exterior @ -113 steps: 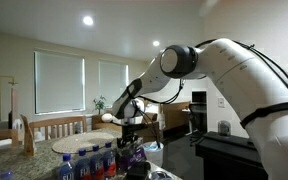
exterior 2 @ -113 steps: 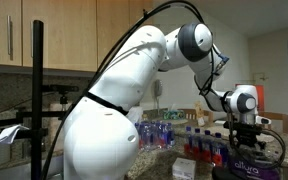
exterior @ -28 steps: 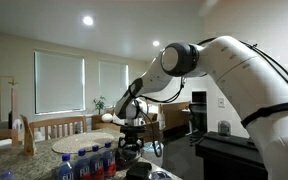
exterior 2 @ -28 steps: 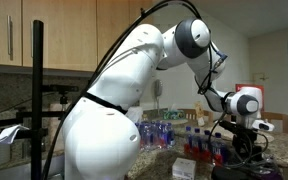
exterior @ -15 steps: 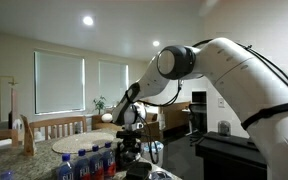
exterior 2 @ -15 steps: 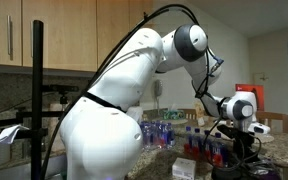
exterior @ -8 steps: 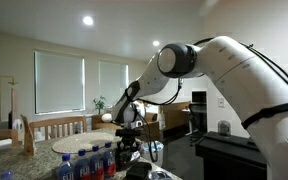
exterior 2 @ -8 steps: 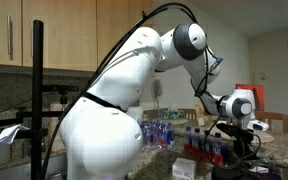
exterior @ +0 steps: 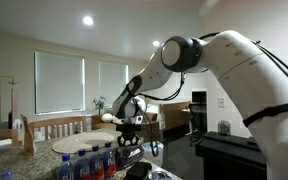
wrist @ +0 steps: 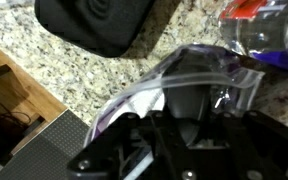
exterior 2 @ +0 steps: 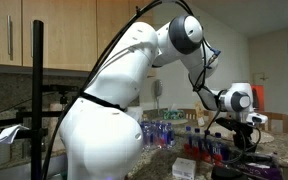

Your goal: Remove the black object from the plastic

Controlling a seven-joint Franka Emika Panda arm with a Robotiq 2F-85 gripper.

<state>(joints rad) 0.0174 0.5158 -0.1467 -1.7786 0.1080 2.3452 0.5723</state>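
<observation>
In the wrist view my gripper (wrist: 189,120) fills the lower half, its dark fingers closed on a clear plastic bag. Clear crinkled plastic (wrist: 144,90) wraps around the fingers. The bag's lower part is hidden by the gripper body. In both exterior views the gripper (exterior: 129,140) (exterior 2: 248,135) is down at the counter, beside the bottles. What it holds is too small to make out there.
A black rounded thing (wrist: 94,25) lies on the speckled granite counter (wrist: 44,70), whose edge drops off at the left. Blue-capped bottles (wrist: 254,15) stand close by at the right. Packs of bottles (exterior: 84,162) (exterior 2: 169,133) crowd the counter.
The jaws have closed over the last second. The gripper, low over the counter half a second ago, is still low.
</observation>
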